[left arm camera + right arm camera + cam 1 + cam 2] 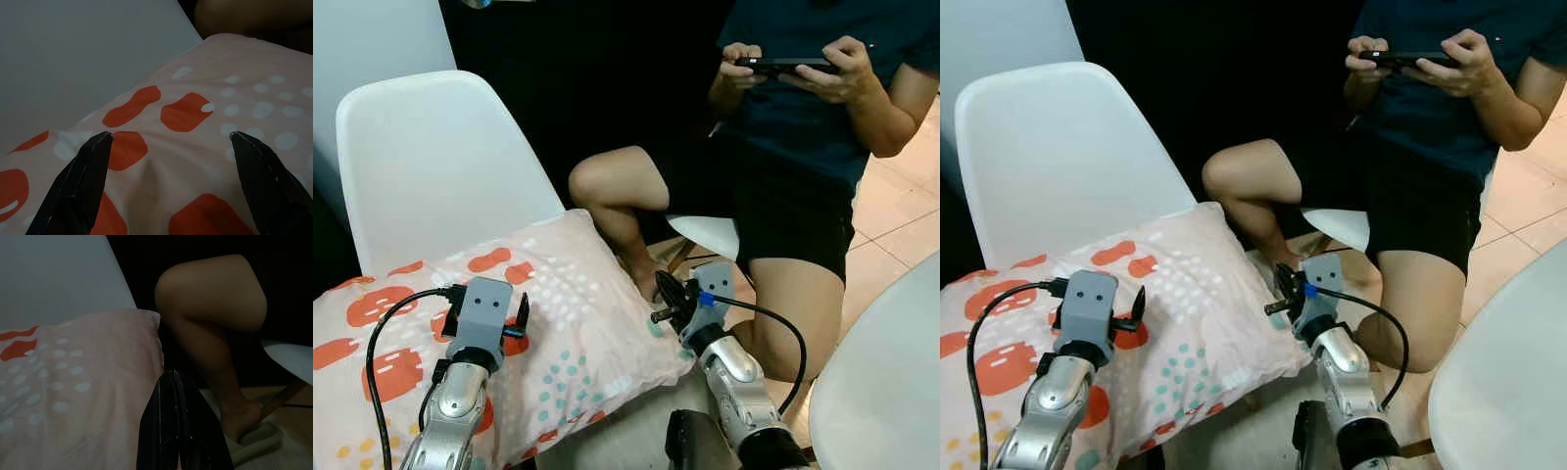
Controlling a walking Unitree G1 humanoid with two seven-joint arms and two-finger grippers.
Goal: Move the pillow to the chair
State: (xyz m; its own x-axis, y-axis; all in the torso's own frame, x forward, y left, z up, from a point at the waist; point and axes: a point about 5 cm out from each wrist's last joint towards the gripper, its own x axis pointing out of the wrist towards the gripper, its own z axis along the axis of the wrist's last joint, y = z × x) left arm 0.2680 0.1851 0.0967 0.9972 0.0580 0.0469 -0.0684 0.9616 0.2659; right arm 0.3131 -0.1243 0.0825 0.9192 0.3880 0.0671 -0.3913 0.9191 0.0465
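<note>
The pillow [573, 294], pale pink with orange blobs and white and teal dots, lies across the seat of the white chair [431, 166], its right corner hanging past the seat edge. My left gripper [171, 136] hovers just over the pillow's left-middle, open, fingers spread wide with nothing between them. My right gripper [668, 294] is beside the pillow's right edge, and its fingers [171, 421] are shut together on nothing.
A person sits close on the right on another white seat [710, 233], holding a phone [783, 66]. Their bent knee [602, 181] and slippered foot [249, 440] are right beside the pillow's corner. A white rounded surface [886, 382] fills the lower right. A tiled floor lies beyond.
</note>
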